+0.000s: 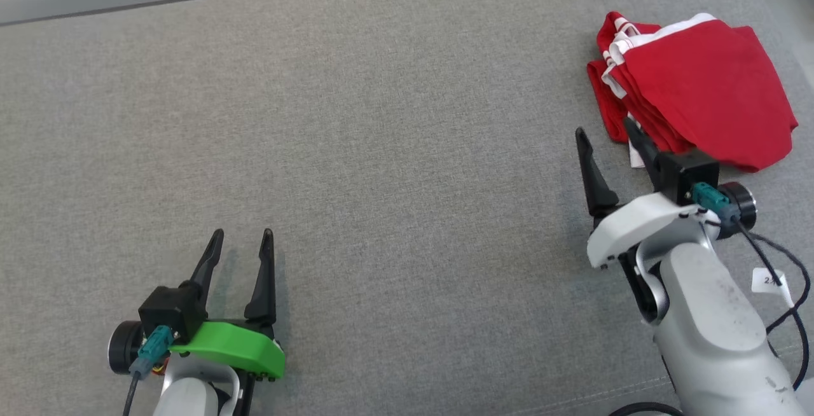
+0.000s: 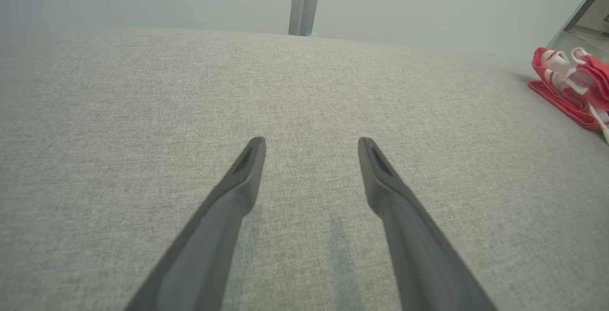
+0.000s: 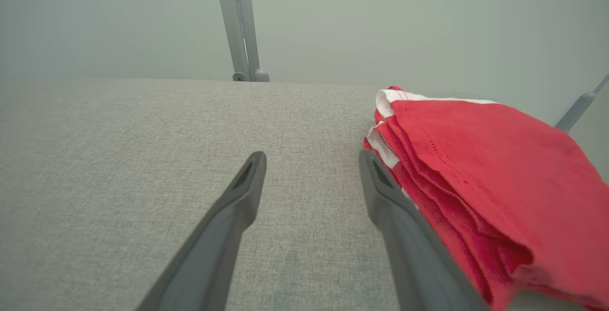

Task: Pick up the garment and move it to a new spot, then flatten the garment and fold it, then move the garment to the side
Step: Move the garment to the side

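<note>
A red garment with white trim (image 1: 699, 85) lies folded in a stack at the far right of the grey surface; it shows in the right wrist view (image 3: 480, 182) and at the right edge of the left wrist view (image 2: 575, 87). My right gripper (image 1: 604, 133) is open just left of the stack, its right finger beside or touching the garment's near-left edge, nothing held between the fingers (image 3: 311, 159). My left gripper (image 1: 243, 236) stands open at the lower left, far from the garment, with bare fabric between its fingers (image 2: 311, 142).
The grey fabric-covered surface (image 1: 381, 149) spreads wide between the grippers. Its far edge runs along the top of the head view. A metal post (image 3: 242, 25) stands behind that edge, and a slanted grey bar (image 3: 578, 106) rises beyond the garment.
</note>
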Tool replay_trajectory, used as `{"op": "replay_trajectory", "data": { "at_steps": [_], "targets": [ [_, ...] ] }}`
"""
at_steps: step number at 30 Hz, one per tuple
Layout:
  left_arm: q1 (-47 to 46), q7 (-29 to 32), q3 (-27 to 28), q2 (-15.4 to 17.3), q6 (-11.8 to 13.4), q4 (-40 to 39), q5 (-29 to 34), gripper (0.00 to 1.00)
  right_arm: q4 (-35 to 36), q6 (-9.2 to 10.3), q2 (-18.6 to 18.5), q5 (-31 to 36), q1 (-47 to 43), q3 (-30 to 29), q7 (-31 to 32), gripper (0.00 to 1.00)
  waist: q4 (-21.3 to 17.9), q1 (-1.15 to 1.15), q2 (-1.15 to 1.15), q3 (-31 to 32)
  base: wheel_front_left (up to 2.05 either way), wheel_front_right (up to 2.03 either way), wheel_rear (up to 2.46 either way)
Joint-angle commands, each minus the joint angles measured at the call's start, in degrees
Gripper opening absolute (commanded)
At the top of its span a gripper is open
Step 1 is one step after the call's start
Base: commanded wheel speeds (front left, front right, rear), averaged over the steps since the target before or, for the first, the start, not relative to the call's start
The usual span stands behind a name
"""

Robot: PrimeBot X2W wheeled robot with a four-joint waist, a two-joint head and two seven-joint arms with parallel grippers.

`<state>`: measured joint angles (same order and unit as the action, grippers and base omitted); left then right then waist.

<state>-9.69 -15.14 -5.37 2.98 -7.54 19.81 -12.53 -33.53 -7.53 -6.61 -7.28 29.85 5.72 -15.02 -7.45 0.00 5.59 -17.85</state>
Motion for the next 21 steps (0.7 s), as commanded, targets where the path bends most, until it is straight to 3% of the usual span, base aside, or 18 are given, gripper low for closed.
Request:
{"op": "replay_trajectory", "data": {
  "at_steps": [1,13,21],
  "targets": [
    [1.3,0.1,0.5,0.0,0.1,0.1,-0.3,1.0,0.1,0.11,0.2,-0.6,-2.5,0.5,0.0,1.0,2.2,0.0,-0.01,3.1,0.0,0.0,0.0],
    [7.2,0.1,2.9,0.0,0.1,0.6,-1.2,1.0,3.4,0.11,3.1,-2.0,-14.3,0.7,0.0,1.0,5.1,0.0,-0.01,9.9,0.0,0.0,0.0],
    [9.1,0.1,5.1,0.0,1.3,-0.1,-0.3,1.0,6.2,0.1,3.6,-2.4,-17.2,0.8,0.0,1.0,5.5,0.0,-0.01,11.6,0.0,0.0,0.0]
  ]
}}
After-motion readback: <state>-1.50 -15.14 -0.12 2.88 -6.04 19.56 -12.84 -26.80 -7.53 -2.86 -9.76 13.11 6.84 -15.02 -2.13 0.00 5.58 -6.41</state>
